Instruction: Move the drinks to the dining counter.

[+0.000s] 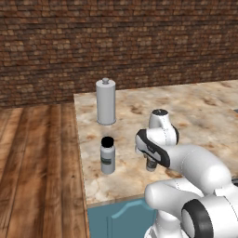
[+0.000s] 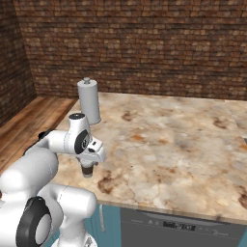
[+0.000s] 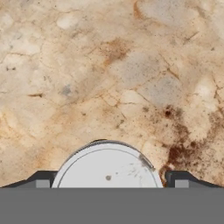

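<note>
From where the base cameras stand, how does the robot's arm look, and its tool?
The arm is glossy white, built of thick rounded segments with dark grey bands and caps at the joints. No cables show. The tool has two small dark finger tips with pale grey square pads.

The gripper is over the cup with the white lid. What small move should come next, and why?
Probably a short, straight rise with the fingers open. In the hand view the cup's white lid lies between the two fingertips, which stand apart on either side of it, so the gripper seems centred and already down around the cup. In the left base view the bottle stands apart on the marble counter, so it should not interfere.
</note>
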Available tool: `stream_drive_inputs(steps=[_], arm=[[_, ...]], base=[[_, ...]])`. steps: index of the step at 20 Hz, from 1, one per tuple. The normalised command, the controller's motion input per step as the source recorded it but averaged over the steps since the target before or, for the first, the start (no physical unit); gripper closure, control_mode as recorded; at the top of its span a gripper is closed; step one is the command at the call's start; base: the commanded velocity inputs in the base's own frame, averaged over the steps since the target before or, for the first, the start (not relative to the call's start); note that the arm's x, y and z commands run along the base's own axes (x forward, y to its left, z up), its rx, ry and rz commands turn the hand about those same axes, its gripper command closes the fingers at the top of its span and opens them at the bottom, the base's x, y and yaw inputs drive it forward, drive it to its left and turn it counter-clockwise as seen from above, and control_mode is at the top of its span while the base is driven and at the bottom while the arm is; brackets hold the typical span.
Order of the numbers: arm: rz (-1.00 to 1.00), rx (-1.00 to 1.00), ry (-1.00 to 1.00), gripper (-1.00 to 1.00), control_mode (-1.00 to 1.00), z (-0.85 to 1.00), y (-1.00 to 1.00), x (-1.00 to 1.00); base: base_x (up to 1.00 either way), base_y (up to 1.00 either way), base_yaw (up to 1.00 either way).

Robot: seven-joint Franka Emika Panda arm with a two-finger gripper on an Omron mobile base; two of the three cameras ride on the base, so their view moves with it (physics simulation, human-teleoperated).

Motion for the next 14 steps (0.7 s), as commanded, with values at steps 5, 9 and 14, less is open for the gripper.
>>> stream_drive_inputs(steps=[5,9,14], arm=[[0.00,0.00,0.00,-1.00,-1.00,0.01,0.00,0.00],[0.00,0.00,0.00,-1.00,-1.00,0.17,0.00,0.00],[0.00,0.00,-0.09,-1.00,-1.00,0.35,0.01,0.00]], base=[[0.00,0.00,0.00],[0.00,0.00,0.00],[0.00,0.00,0.00]])
